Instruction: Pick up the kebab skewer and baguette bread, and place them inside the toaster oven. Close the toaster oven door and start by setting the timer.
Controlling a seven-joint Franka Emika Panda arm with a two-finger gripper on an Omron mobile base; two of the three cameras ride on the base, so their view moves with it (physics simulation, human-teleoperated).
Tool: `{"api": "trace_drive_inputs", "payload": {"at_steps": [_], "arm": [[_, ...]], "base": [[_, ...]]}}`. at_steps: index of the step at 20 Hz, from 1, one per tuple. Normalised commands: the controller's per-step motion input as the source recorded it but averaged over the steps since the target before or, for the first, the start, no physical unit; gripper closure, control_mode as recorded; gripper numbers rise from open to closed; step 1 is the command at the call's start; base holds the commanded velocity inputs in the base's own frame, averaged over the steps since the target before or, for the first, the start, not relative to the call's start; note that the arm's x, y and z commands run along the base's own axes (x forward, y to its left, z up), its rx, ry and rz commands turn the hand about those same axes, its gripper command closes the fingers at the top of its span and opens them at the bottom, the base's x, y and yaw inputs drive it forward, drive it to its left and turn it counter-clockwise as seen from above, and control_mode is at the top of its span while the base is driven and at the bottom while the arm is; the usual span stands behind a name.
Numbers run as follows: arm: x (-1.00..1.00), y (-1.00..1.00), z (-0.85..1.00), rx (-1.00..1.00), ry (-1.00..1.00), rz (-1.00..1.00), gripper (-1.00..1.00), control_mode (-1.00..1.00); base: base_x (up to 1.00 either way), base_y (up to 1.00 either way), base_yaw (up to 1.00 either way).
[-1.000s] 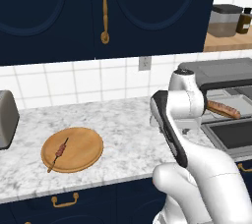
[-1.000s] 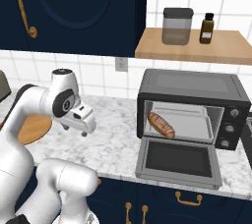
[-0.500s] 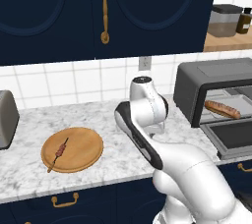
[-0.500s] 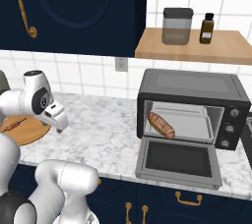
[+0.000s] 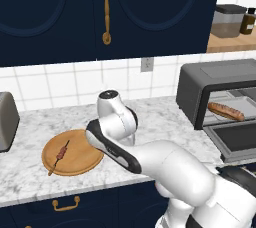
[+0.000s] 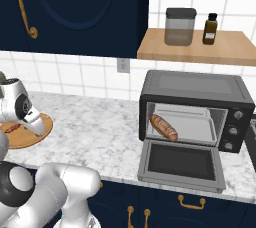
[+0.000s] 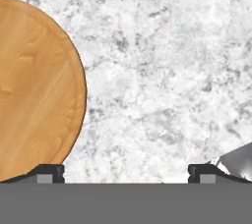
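The oven [image 6: 194, 104] stands on the marble counter [image 5: 160, 117] with its door [image 6: 181, 164] dropped flat and open; the baguette [image 6: 164, 127] lies on the rack inside, a golden-brown loaf set at a slant. On the shelf [image 6: 195, 47] above it stand a lidded canister [image 6: 180, 26] and a small dark bottle [image 6: 211, 28]. The skewer [image 5: 59, 156] lies on the round board [image 5: 73, 152], well apart from the oven: a thin tan stick with dark reddish meat chunks at its middle. The gripper [image 7: 126, 171] hangs over bare counter just beside the board's edge, fingers spread wide and empty. A silver toaster [image 5: 7, 120] sits left of the board.
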Motion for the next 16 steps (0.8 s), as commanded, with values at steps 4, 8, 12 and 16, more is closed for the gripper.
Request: {"api": "trace_drive_inputs", "payload": {"at_steps": [4, 8, 12, 16], "arm": [[0.15, 1.0, -0.13, 0.0, 0.0, -0.01, -1.0, -1.0], [0.02, 1.0, -0.13, 0.0, 0.0, -0.04, -1.0, -1.0], [0.0, 1.0, -0.02, 0.0, 0.01, -0.07, -1.0, -1.0], [0.0, 0.71, 0.0, 0.02, 0.01, -0.02, -1.0, -1.0]], "base": [[0.0, 0.0, 0.0], [0.0, 0.0, 0.0], [0.0, 0.0, 0.0], [0.0, 0.0, 0.0]]}}
